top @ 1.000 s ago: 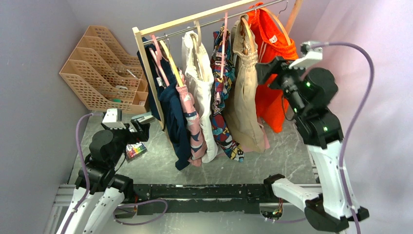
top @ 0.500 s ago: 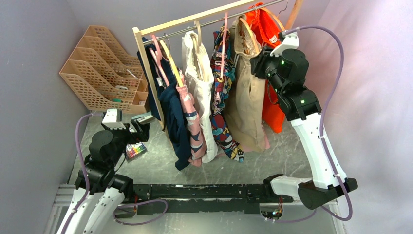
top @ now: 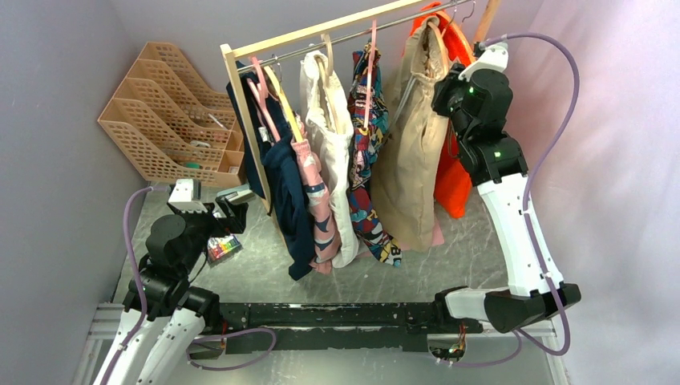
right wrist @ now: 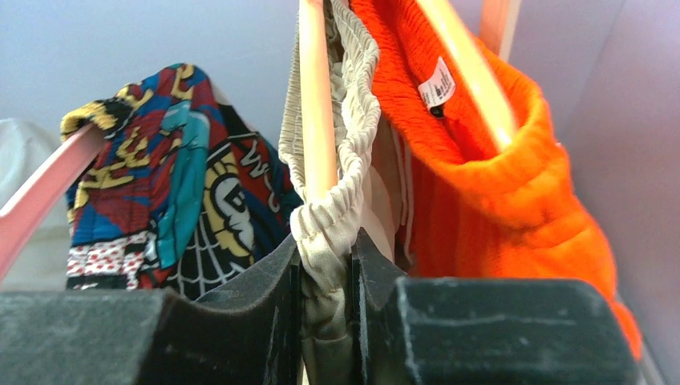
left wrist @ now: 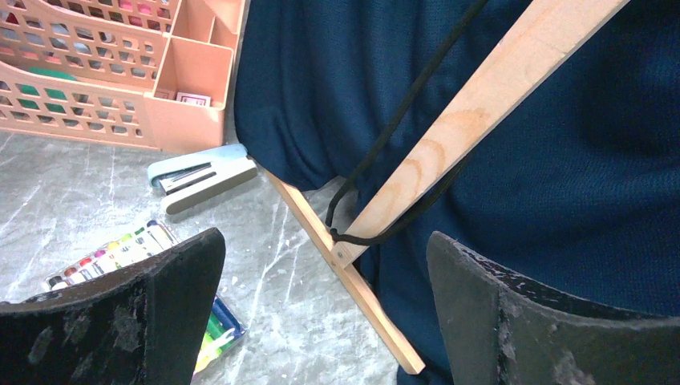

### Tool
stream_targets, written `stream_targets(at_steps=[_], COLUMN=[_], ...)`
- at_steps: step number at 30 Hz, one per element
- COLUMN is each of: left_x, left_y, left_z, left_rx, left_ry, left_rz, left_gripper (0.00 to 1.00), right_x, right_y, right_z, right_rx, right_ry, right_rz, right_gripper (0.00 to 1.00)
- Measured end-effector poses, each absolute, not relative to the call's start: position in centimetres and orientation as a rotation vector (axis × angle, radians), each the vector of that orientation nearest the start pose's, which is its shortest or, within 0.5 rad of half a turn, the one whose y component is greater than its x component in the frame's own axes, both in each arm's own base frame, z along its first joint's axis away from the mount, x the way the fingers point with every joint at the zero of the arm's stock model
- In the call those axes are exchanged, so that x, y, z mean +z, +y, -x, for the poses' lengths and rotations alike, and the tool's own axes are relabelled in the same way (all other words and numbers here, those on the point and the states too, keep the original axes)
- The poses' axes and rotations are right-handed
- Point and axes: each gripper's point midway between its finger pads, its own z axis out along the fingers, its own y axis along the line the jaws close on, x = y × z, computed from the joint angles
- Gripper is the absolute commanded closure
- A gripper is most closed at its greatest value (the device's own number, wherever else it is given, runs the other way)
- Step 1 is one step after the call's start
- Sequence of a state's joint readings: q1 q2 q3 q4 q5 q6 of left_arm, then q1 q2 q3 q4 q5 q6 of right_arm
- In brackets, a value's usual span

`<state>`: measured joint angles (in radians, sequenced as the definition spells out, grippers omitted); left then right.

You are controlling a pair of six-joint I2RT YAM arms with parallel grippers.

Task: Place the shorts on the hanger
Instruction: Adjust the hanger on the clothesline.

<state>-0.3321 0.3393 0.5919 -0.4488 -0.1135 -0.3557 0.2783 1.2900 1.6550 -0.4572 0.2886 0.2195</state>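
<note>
While my right claw (right wrist: 325, 269) pinches the gathered waistband of the beige shorts (top: 407, 164), seemingly to seat it over the pale hanger (right wrist: 315, 112), both hang from the clothes rack (top: 305, 32), beside the orange shorts (right wrist: 489, 192); my left claw (left wrist: 325, 313) gapes idle at the rack's foot.

I've got the beige shorts (right wrist: 330, 210) pinched in my right gripper (right wrist: 325, 265), their gathered elastic waistband bunched tight between my jaws. The slim pale orange-tan hanger (right wrist: 315, 104) rises straight up just above my grip, its arm tucked inside the waistband, whose ruffled edge wraps over it on both sides. From there the shorts hang long and loose, below my gripper and to its left.
</note>
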Motion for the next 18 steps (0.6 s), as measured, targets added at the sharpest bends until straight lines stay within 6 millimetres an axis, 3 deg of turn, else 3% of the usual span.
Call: stream_targets(at_steps=[3,6,8,13,18], left_x=[23.4,23.4,23.4,23.4,23.4], left_y=[-7.0,-7.0,-7.1,-7.1,-7.1], left_z=[-22.0,-22.0,-22.0,-22.0,-22.0], left_rx=[-0.399,-0.399,-0.400,-0.400,-0.400], left_ry=[1.780,1.779,1.779,1.779,1.779], left_rz=[0.103,0.103,0.102,0.102,0.102], left_gripper=[0.01,0.01,0.01,0.01,0.01], right_x=[44.7,44.5,44.4,44.0,43.8], right_y=[5.7,4.7,4.2,5.0,5.3], right_z=[-39.7,-40.0,-40.1,-39.2,-35.3], right_rx=[0.105,0.079,0.076,0.134,0.204], right_ry=[1.646,1.645,1.647,1.677,1.693], right_rz=[-0.196,-0.219,-0.231,-0.208,-0.191], right_gripper=[0.70,0.44,0.37,0.32,0.32])
